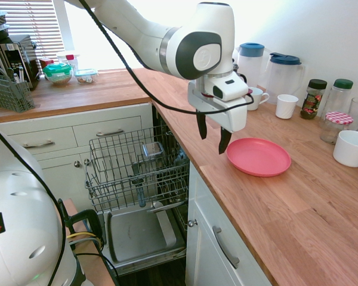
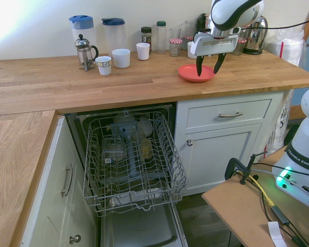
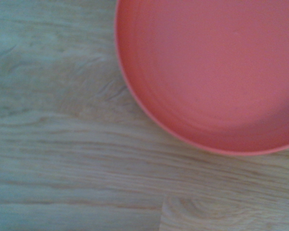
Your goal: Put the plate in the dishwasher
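The coral-pink plate [image 1: 258,157] [image 2: 194,73] lies flat on the wooden counter, close to its front edge. It fills much of the wrist view [image 3: 212,72]. My gripper [image 1: 213,134] [image 2: 206,66] hangs open above the counter beside the plate's rim, fingers pointing down, nothing between them. The dishwasher [image 1: 137,173] [image 2: 131,159] stands open below the counter, its grey wire rack pulled out over the lowered door, with a few items inside.
White mugs [image 2: 120,57], a French press [image 2: 83,51], two blue-lidded jugs [image 1: 284,72], jars and a white bowl [image 1: 351,148] stand along the counter's back. A grey cutlery basket [image 1: 11,92] sits on the far counter. White drawers flank the dishwasher.
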You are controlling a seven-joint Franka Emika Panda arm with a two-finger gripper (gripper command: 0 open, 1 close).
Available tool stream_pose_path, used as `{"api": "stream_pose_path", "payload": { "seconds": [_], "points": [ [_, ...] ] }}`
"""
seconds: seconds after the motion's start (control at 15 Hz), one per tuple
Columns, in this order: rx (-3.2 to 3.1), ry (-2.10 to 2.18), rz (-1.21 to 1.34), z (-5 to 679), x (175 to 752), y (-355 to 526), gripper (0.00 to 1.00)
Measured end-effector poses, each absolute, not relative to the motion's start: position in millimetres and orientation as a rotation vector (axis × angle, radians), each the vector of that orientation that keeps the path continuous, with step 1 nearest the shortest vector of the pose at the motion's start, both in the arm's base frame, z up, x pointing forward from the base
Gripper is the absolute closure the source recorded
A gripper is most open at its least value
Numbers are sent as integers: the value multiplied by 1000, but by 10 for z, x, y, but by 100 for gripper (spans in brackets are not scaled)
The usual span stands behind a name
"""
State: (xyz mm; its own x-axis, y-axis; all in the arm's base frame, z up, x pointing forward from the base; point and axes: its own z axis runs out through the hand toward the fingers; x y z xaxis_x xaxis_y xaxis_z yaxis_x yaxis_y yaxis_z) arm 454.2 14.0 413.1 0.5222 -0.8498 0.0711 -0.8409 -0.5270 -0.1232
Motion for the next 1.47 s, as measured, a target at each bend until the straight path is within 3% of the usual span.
{"api": "stream_pose_path", "payload": {
  "seconds": [0.6, 1.47],
  "points": [
    [-2364, 1826, -66, 3907, 5023, -994, 0],
    [-2175, 1761, -3, 3499, 5428, -1542, 0]
  ]
}}
